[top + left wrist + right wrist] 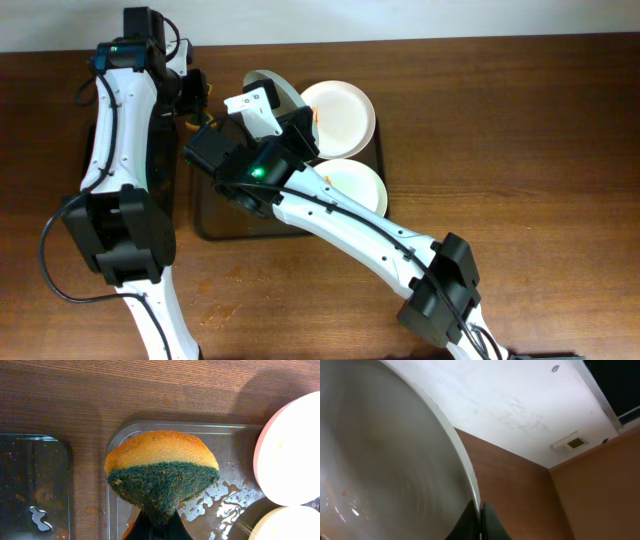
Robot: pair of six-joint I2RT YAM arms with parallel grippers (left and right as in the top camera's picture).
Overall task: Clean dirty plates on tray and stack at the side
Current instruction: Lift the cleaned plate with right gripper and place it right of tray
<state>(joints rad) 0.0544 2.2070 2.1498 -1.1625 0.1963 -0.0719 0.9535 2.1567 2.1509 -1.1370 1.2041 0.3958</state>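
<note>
Both arms have smooth white shells on their long links, joined by boxy black housings. The left arm (112,130) has a small green indicator (120,46) on its upper black block, and thin black cables (48,262) loop off its joints. The right arm (350,225) has small dark screw holes along its white shell and a green light (258,172) glowing on a black joint. The left gripper (159,527) and right gripper (481,520) have black jaws.

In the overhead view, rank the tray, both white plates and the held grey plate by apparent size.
1. Tray.
2. Upper white plate and lower white plate: alike; the arm hides part of the lower.
3. Grey plate in the right hand: smallest, but tilted and mostly hidden, so unsure.
</note>
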